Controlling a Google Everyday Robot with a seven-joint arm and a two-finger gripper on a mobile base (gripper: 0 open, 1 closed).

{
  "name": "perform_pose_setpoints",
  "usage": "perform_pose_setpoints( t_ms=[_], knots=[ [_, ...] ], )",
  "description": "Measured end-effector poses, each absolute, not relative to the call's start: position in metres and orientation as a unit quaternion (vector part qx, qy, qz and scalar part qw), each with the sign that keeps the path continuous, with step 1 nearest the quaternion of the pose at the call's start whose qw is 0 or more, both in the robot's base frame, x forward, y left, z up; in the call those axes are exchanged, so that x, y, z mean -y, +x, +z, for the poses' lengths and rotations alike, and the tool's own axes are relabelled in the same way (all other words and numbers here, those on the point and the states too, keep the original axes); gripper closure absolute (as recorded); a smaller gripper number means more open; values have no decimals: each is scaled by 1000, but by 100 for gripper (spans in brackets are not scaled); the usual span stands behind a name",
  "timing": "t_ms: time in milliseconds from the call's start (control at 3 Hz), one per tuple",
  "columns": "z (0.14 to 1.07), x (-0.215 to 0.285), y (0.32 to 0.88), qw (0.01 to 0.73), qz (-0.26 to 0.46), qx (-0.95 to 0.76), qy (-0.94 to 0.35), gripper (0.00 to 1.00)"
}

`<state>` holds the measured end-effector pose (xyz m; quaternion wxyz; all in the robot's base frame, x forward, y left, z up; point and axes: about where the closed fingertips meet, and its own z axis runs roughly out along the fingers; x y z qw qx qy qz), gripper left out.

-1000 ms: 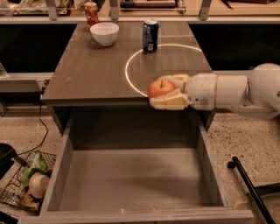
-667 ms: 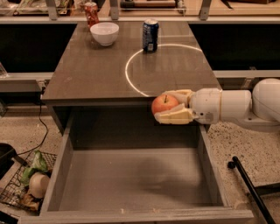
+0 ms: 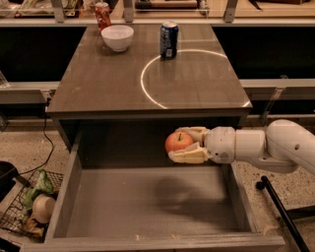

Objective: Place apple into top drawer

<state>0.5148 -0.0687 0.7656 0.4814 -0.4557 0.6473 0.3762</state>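
The orange-red apple is held between the cream fingers of my gripper, which reaches in from the right on a white arm. The gripper is shut on the apple and holds it in the air over the back part of the open top drawer, below the table's front edge. The apple's shadow falls on the drawer's flat bottom. The drawer is pulled out wide and holds nothing else.
On the tabletop stand a white bowl, a blue can and a red can at the back. A wire basket with clutter sits on the floor at left. A black pole lies at right.
My gripper has moved down and toward the drawer with the apple, from table-edge height to below the tabletop, over the open drawer.
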Motion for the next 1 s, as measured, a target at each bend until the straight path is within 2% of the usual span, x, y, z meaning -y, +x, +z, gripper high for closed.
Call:
perform_pose_setpoints(
  t_ms=[1000],
  knots=[
    [715,67,503,483,407,-646,-429,100]
  ],
)
